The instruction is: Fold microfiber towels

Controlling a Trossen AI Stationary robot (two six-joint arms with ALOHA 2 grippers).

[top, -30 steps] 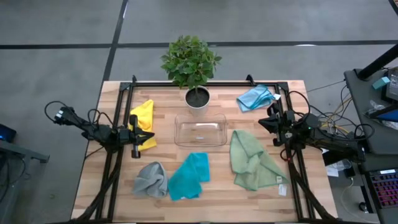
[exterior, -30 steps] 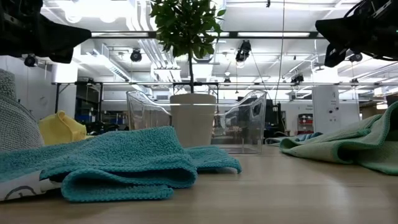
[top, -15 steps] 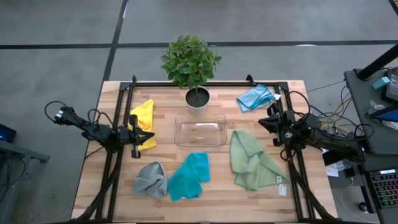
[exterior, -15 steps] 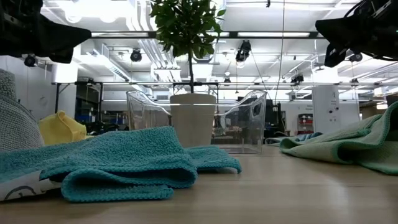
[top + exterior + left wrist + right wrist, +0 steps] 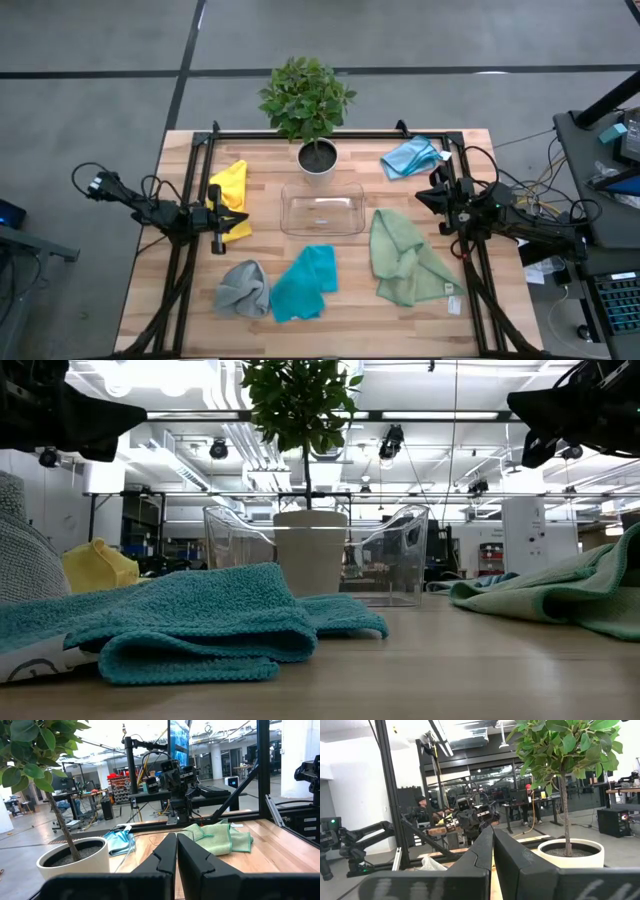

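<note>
Evidently nothing has yet been folded: all five microfiber towels are left crumpled around the clear plastic tray (image 5: 322, 211), which is taken here as the landmark. The yellow towel (image 5: 231, 194) is bunched to the tray's left, just beside the left gripper (image 5: 216, 222); the light blue towel (image 5: 411, 157) lies beyond the tray's far right corner; the sage green towel (image 5: 402, 257) is spread loosely to the tray's right and toward the near edge; the teal towel (image 5: 303, 283) is heaped directly in front of the tray, with the grey towel (image 5: 242, 288) balled up to its left. A potted plant (image 5: 308, 102) is stood just behind the tray. Both arms are held back at the table's sides, well clear of the tray, presumably as a parked pose so the cloths stay unobstructed. The left gripper's jaws are clenched on nothing, and the right gripper (image 5: 443, 202), right of the tray, is likewise closed and empty
</note>
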